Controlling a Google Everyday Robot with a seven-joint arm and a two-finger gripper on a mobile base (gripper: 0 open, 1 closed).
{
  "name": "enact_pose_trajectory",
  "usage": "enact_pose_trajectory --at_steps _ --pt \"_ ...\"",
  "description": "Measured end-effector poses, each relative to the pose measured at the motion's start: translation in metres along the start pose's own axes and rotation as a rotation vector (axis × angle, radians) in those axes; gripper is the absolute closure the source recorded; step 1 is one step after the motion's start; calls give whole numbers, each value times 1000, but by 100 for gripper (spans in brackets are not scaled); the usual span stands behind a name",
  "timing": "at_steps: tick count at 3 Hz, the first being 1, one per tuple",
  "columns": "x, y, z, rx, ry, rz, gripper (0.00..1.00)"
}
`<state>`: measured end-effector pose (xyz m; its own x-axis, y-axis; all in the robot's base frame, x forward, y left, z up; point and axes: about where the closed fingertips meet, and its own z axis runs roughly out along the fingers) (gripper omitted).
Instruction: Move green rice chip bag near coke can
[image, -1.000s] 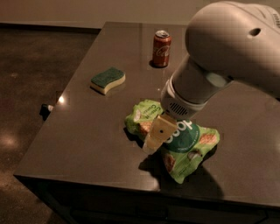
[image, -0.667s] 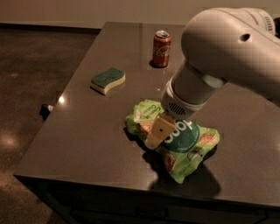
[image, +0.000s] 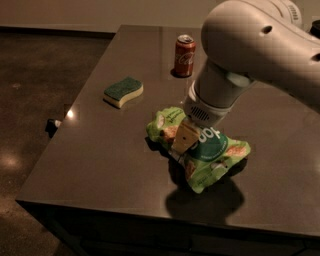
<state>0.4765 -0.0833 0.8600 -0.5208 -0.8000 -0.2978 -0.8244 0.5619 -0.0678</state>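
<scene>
Camera view: gripper (image: 184, 145) at frame centre, down on the green rice chip bag (image: 216, 150); whether it has closed on the bag cannot be told. Coke can (image: 184, 49) stands well apart, upper centre; the move is not yet made.

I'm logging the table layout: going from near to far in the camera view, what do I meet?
Nearest, the green rice chip bag, with the gripper down on it → sponge → coke can.

Table (image: 100, 150) — chip bag (image: 212, 150), coke can (image: 184, 55), sponge (image: 123, 91) — end effector (image: 184, 140) at chip bag.
</scene>
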Motion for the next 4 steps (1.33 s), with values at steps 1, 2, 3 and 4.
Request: enact_pose_trajectory --at_steps 1,2,3,4 --pt "-23 -14 -7 0 -3 -11 80" --pt "-63 -50 -12 3 -24 -18 100" --pt "-82 -75 -12 13 -28 -11 100" --pt "-86 -115 -12 52 -16 33 100"
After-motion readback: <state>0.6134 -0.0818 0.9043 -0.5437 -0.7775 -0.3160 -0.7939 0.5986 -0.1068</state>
